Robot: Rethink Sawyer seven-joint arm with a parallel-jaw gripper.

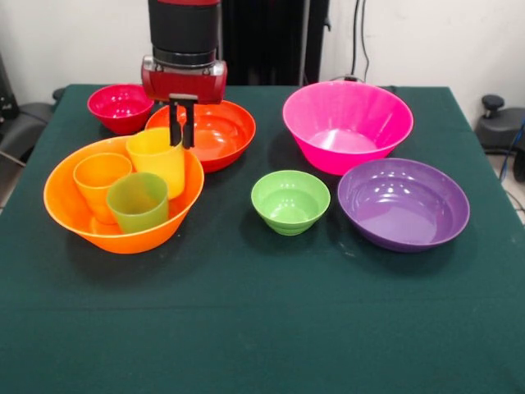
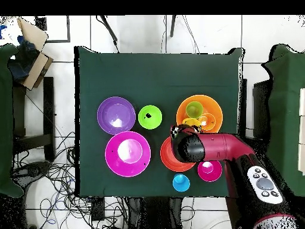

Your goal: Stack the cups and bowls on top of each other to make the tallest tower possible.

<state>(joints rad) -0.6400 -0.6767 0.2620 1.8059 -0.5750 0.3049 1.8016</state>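
The large orange bowl (image 1: pixel 78 217) (image 2: pixel 213 106) stands at the left and holds three upright cups: orange (image 1: pixel 98 182), green (image 1: pixel 138 201) and yellow (image 1: pixel 156 160). My gripper (image 1: pixel 181 135) hangs over the yellow cup's far right rim. One black finger (image 1: pixel 174 123) is inside the rim and the other outside, and they are shut on that cup wall. Other bowls stand apart: red-orange (image 1: pixel 220 131), crimson (image 1: pixel 120 107), pink (image 1: pixel 347 123), light green (image 1: pixel 290 201) and purple (image 1: pixel 404 203). A blue cup (image 2: pixel 181 182) shows only in the overhead view.
In the overhead view the arm (image 2: pixel 220 148) lies over part of the red-orange bowl (image 2: pixel 168 160) and hides the gripper. The dark green table (image 1: pixel 262 328) has a wide bare strip along its near edge. Cables lie on the floor around it.
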